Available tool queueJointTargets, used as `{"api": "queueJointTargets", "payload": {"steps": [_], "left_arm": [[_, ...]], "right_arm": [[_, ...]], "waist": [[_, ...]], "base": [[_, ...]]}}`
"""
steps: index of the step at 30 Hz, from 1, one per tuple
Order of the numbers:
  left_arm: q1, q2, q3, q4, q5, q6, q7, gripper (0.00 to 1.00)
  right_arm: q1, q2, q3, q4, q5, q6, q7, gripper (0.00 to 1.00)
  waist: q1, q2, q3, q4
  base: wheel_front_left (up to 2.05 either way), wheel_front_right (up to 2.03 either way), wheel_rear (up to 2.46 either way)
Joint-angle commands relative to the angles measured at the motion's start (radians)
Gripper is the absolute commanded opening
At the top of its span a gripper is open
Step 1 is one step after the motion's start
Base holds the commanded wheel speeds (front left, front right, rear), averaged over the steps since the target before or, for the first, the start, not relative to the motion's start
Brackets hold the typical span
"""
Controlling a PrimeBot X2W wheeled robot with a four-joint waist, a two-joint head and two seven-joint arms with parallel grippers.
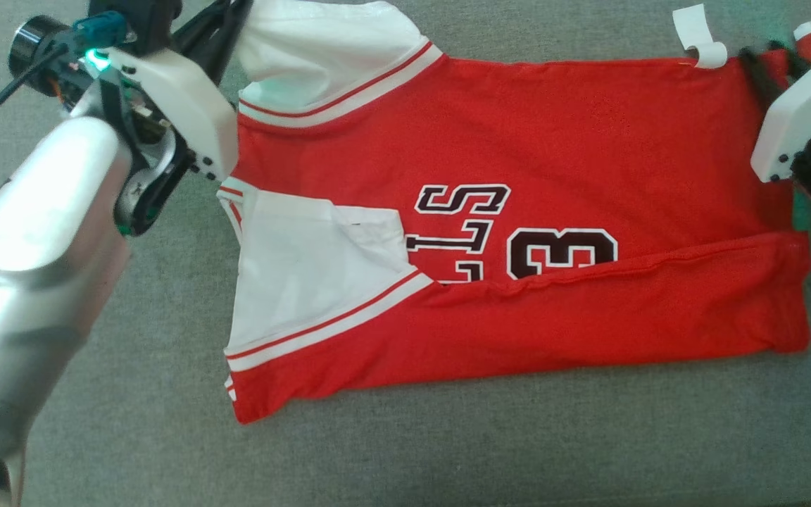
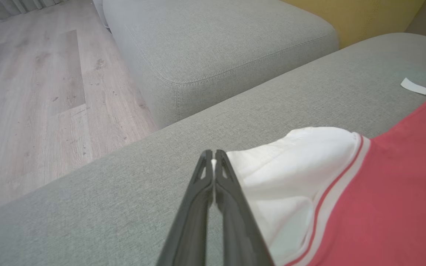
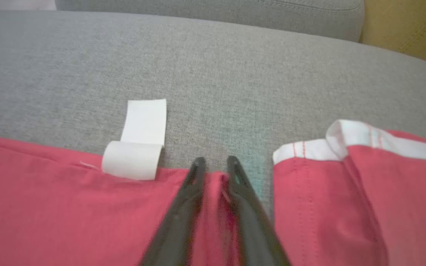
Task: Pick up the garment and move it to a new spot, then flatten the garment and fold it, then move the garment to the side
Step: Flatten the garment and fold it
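The jersey [image 1: 553, 141] lay flat on the sofa [image 1: 448, 451], its near 1/3 folded over. The left pincer [image 2: 213, 155] was closed on the white sleeve [image 2: 290, 159]; the right pincer [image 3: 216, 164] stood part-open astride the red hem [image 3: 168, 181]. Folding was in hand: next the right should clamp, then both carry that edge over.

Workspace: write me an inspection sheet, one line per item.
Surface: grey fabric sofa cushion, carrying the garment.
Job's things: red jersey lying flat, near edge folded over the lettering; white sleeve raised off the cushion; white label curled at the hem.
Clutter: red piece with white trim beside the hem; whether it is part of the jersey, cannot tell.
Grippers: left gripper shut on the white sleeve's edge; right gripper open, red hem between its fingers.
Cables: thin black cable by the left wrist.
Surroundings: wood floor, second grey cushion, yellow surface.
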Motion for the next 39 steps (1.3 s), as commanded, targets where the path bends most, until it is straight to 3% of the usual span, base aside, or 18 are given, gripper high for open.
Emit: {"api": "queueJointTargets", "payload": {"steps": [1,8,17,28,36,39], "left_arm": [[-0.025,0.050,0.043,-0.026,-0.004,0.010,-0.006,0.00],[-0.046,0.069,0.090,0.021,-0.007,0.068,-0.048,0.00],[-0.162,0.073,0.136,0.124,0.004,0.081,-0.120,0.00],[-0.247,0.031,0.125,0.280,0.029,0.026,-0.256,0.00],[-0.171,0.013,0.079,0.279,-0.005,-0.037,-0.250,0.00],[-0.117,0.010,0.087,0.255,-0.075,-0.050,-0.213,0.00]], "right_arm": [[-0.007,-0.005,0.012,-0.013,0.013,-0.001,-0.018,0.00],[-0.075,0.011,0.024,-0.023,0.086,-0.001,-0.068,0.00],[-0.208,0.039,0.045,-0.043,0.116,-0.001,-0.191,0.00],[-0.287,0.104,0.054,0.100,0.144,-0.001,-0.312,0.00],[-0.213,0.059,0.126,0.104,0.234,-0.001,-0.279,0.00],[-0.179,0.028,0.160,0.094,0.266,-0.001,-0.257,0.00]], "waist": [[0.0000,0.0000,-0.004,-0.003],[0.0000,0.0000,-0.012,-0.026],[0.0000,0.0000,0.012,-0.055],[0.0000,0.0000,-0.007,-0.040],[0.0000,0.0000,-0.059,-0.011],[0.0000,0.0000,-0.085,-0.002]], "base": [[0.00,0.00,0.00],[0.00,0.00,0.00],[0.00,0.00,0.00],[0.00,0.00,0.00],[0.00,0.00,0.00],[0.00,0.00,0.00]]}}
